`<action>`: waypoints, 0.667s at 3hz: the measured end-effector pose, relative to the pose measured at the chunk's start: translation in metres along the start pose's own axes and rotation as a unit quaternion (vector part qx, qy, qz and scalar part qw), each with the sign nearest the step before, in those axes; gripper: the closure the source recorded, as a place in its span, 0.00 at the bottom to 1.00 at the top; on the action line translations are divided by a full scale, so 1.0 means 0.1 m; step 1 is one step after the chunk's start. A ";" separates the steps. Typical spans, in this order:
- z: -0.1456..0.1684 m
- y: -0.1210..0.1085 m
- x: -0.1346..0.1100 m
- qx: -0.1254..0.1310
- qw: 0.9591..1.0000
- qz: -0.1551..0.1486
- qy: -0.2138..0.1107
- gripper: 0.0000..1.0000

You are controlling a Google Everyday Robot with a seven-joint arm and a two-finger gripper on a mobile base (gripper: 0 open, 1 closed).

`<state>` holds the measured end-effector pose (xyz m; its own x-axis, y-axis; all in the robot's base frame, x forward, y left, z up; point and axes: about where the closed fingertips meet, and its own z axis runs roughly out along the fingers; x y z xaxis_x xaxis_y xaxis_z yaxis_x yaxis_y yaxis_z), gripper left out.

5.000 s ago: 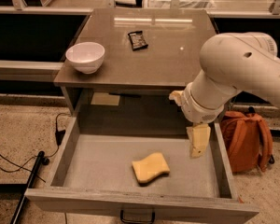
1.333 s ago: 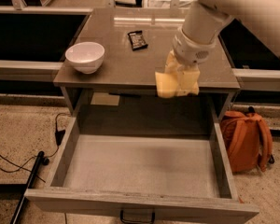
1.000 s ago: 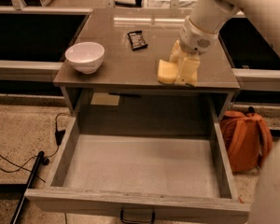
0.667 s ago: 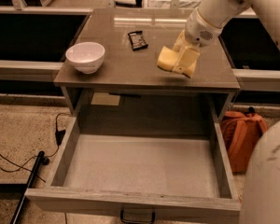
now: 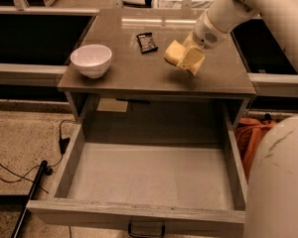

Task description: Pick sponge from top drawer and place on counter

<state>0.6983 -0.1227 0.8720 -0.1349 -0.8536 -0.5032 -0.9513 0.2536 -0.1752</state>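
The pale-yellow sponge is being let go by my gripper just above the middle of the counter. The gripper is opening around the sponge, its yellowish fingers reaching down from the white arm at the upper right. The top drawer stands pulled fully out below the counter; its grey bottom is bare, and its dark handle shows at the front edge.
A white bowl sits on the counter's left front. A small dark packet lies on the counter behind the sponge. An orange bag stands on the floor at right. Black cables trail on the floor at left.
The sponge lay in the drawer; my gripper took it, lifted it out and carried it back over the counter's middle. The drawer now holds nothing.
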 end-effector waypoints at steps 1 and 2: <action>0.27 -0.02 0.06 -0.022 1.000 0.014 0.017 0.00; 0.31 0.08 0.11 -0.068 0.998 -0.008 -0.006 0.00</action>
<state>0.6976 -0.1163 0.8387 -0.1159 -0.8510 -0.5122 -0.9822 0.1750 -0.0684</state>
